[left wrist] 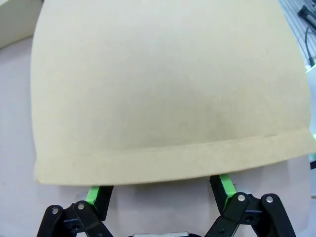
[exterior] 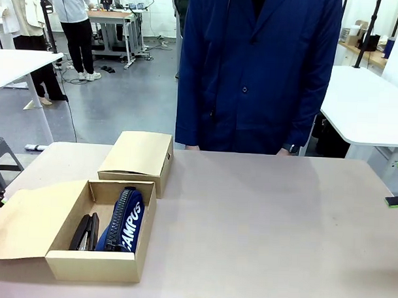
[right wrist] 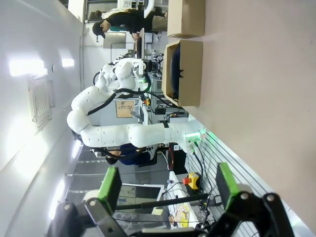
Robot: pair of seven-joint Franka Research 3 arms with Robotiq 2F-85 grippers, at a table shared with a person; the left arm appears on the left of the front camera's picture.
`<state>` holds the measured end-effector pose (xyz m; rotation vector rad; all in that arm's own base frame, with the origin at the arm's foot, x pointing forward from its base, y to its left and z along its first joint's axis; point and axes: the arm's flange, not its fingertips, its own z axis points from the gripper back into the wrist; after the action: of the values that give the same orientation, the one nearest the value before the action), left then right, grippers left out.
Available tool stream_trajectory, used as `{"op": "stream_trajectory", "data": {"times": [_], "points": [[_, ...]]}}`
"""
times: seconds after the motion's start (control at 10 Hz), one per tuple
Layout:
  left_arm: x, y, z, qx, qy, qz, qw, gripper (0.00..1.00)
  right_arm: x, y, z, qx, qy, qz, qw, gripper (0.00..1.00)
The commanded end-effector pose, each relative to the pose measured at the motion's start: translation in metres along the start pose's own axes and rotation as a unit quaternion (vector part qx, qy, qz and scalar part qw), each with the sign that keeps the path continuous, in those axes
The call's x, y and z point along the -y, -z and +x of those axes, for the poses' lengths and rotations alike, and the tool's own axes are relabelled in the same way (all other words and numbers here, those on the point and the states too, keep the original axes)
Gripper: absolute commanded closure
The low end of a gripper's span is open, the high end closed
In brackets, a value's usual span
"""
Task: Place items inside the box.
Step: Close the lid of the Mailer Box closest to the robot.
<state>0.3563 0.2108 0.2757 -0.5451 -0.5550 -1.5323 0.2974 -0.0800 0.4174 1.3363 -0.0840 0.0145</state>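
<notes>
The open box (exterior: 100,266) is tan cardboard on a pale pinkish-beige table (exterior: 268,223). Inside lie a navy pouch (exterior: 123,219) with white "CAMPUS" lettering and a black stapler (exterior: 85,232). The person's coat (exterior: 254,66) is dark blue.

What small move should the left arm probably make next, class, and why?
Probably push the open box rightward at its lid flap with the left claw, kept low and open: its fingers sit spread at the flap's edge, and the navy CAMPUS pouch and black stapler already lie inside.

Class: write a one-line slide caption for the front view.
Open box holding navy CAMPUS pouch and black stapler; person waits opposite.
</notes>
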Motion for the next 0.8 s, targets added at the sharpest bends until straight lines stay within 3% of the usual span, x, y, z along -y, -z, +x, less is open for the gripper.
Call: {"op": "stream_trajectory", "data": {"times": [0.0, 0.7], "points": [[0.0, 0.012, 0.008, 0.018, 0.028, -0.014, 0.999, 0.0, -0.003, -0.002, -0.001, 0.0, -0.001, 0.003, 1.0, 0.0], [0.002, -0.001, 0.044, 0.164, 0.069, 0.01, 0.984, 0.0, -0.003, -0.002, -0.001, 0.0, -0.001, 0.003, 1.0, 0.0]]}}
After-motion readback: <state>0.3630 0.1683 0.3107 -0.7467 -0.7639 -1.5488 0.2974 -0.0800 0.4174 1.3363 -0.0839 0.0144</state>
